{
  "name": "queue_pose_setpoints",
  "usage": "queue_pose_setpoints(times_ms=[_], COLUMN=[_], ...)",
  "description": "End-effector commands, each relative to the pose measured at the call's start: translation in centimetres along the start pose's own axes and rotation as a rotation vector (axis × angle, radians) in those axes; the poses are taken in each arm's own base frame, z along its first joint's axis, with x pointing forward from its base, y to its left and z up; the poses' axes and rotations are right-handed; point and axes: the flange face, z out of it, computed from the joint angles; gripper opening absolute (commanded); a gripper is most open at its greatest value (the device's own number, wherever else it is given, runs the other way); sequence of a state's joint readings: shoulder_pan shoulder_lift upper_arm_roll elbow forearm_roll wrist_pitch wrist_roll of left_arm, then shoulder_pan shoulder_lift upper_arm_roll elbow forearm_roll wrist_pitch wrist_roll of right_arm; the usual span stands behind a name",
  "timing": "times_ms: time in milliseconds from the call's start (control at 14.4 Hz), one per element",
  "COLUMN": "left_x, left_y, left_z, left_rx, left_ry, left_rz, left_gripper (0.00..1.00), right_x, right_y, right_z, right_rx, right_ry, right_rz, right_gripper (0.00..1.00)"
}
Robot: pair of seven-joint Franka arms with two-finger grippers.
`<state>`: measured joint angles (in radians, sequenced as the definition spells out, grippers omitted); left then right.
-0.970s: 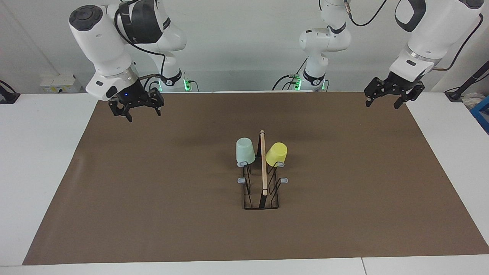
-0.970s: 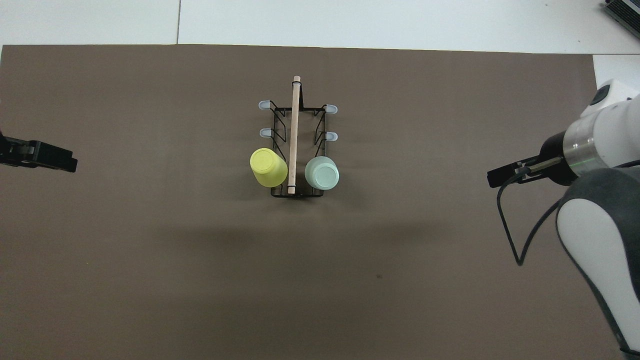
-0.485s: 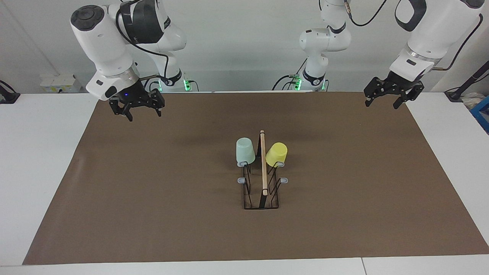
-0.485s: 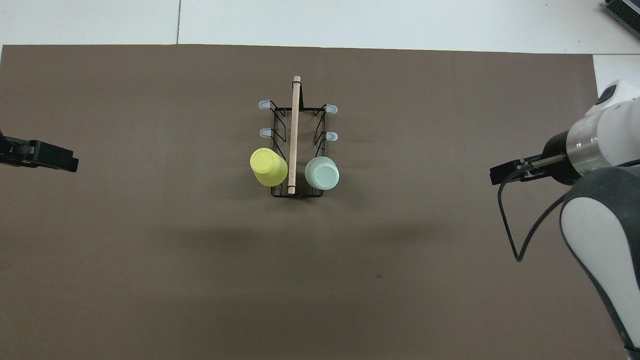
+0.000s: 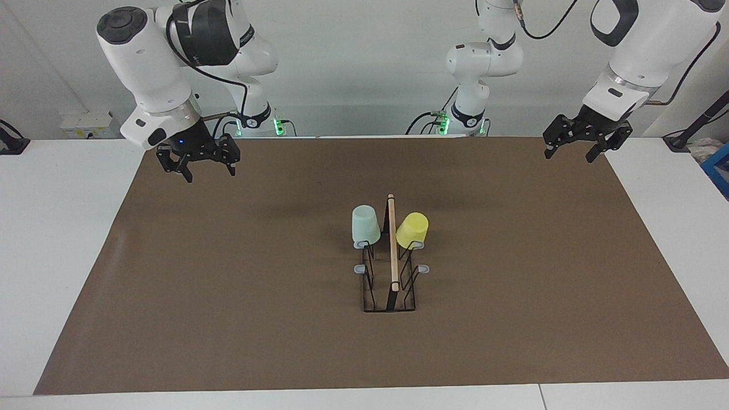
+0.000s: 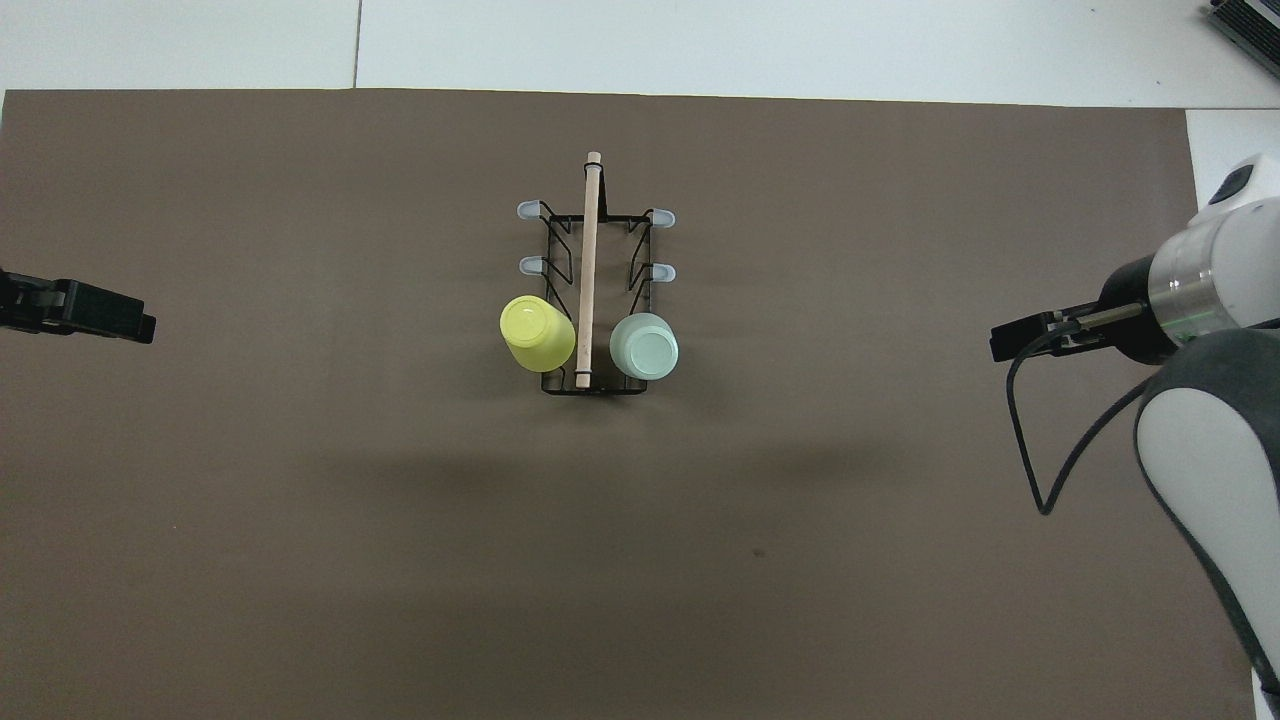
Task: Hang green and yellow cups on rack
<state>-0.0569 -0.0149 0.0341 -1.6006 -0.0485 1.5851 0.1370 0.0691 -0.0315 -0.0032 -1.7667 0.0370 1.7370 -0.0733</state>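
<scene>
The black wire rack [image 5: 390, 285] [image 6: 592, 290] with a wooden rod stands mid-mat. The mint green cup [image 5: 365, 225] [image 6: 644, 346] and the yellow cup [image 5: 412, 230] [image 6: 537, 333] sit upside down on the two pegs nearest the robots, green toward the right arm's end, yellow toward the left arm's end. My right gripper [image 5: 196, 168] [image 6: 1010, 340] is open and empty, raised over the mat's edge at its own end. My left gripper [image 5: 572, 150] [image 6: 120, 325] is open and empty, raised over the mat's edge at its end.
A brown mat [image 5: 228, 296] covers the white table [image 5: 57, 228]. Several rack pegs with grey tips [image 5: 424, 268] stand bare, farther from the robots than the cups. A black cable [image 6: 1040, 460] hangs from the right arm.
The right gripper has barely moved, only a touch toward its own end of the table. The left gripper has barely moved. Cups and rack are unmoved.
</scene>
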Motion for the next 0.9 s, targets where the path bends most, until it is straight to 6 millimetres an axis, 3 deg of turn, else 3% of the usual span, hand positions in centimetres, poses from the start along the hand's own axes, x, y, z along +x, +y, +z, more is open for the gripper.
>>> queue_pose_setpoints(times_ms=[0,416,832], left_x=[-0.4,-0.4,-0.4], left_y=[-0.2,-0.3,-0.3], left_z=[-0.5,-0.3,-0.3], left_rx=[-0.016,-0.016,-0.016], left_ry=[0.013,0.016,0.013], left_rz=[0.003,0.003,0.004], left_gripper=[1.0,1.0,1.0], right_x=[-0.3,-0.4,-0.3], right_y=[-0.1,1.3,0.1], right_z=[0.1,0.4,0.5], right_rx=[-0.014,-0.01,-0.009], right_ry=[0.013,0.007,0.005], right_rz=[0.01,0.031,0.016], right_gripper=[1.0,1.0,1.0])
